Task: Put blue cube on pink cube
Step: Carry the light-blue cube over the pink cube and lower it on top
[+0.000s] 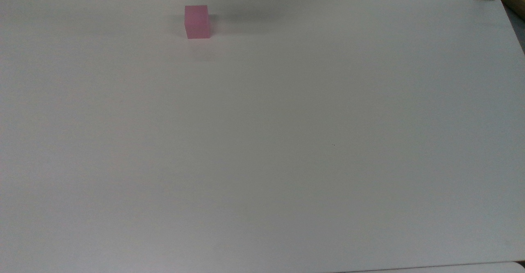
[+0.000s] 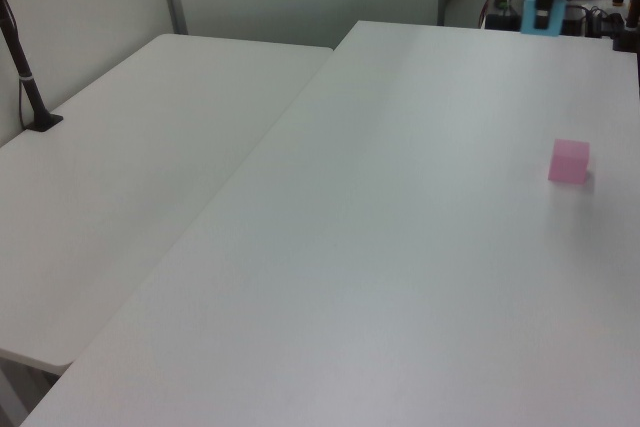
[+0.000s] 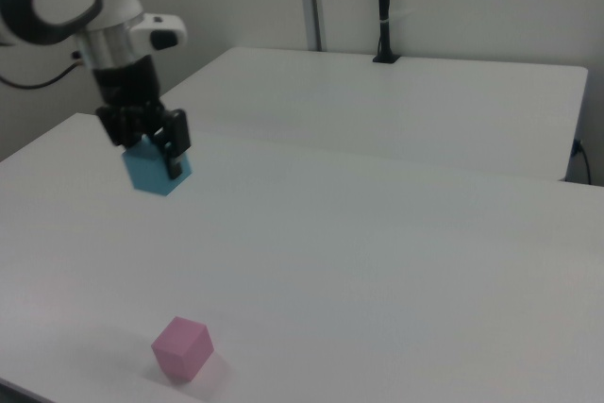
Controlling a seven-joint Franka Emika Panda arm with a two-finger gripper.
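In the right view my gripper is clamped on the blue cube, held high above the table, with the pink cube resting below, toward the right view's bottom edge.

pink cube, blue cube matt, maybe foam; table smooth.

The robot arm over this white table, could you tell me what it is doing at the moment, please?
The arm's pincer is shut on the blue cube and holds it in the air above the white table. The pink cube sits alone on the table, nearer the camera in the right view, with nothing on it. The stacking is not yet done.
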